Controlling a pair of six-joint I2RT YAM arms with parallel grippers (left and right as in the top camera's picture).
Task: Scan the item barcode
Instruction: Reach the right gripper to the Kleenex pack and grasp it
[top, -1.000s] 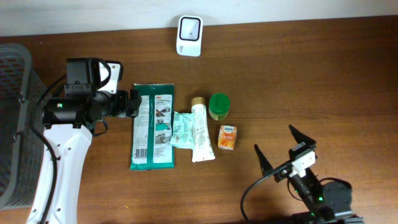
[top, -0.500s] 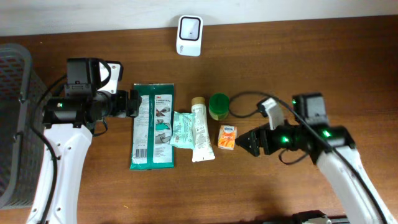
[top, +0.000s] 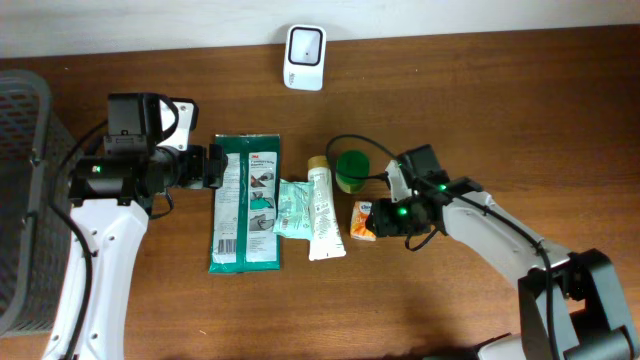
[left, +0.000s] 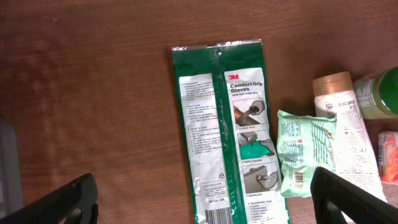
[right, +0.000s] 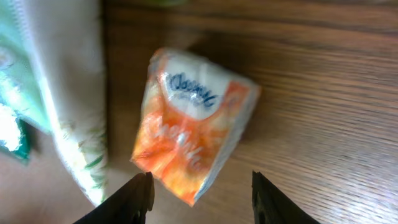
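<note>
A small orange tissue pack (top: 365, 220) lies on the wooden table, right of a white tube (top: 323, 210). My right gripper (top: 386, 222) is low at the pack's right side. In the right wrist view the pack (right: 196, 127) fills the middle, and its near corner sits between the fingers of my right gripper (right: 202, 199), which is open with a gap on both sides. The white scanner (top: 304, 44) stands at the table's back edge. My left gripper (top: 210, 167) hovers open over the top left of a green glove pack (left: 227, 127), touching nothing.
A mint wipes pack (top: 291, 208) lies between the glove pack and the tube. A green round tub (top: 352, 170) stands just behind the tissue pack. A dark mesh basket (top: 20, 200) takes up the left edge.
My right arm has swung from the table's front right corner leftward to the orange tissue pack, and its jaws have narrowed around the pack's corner. The left arm has not moved.
</note>
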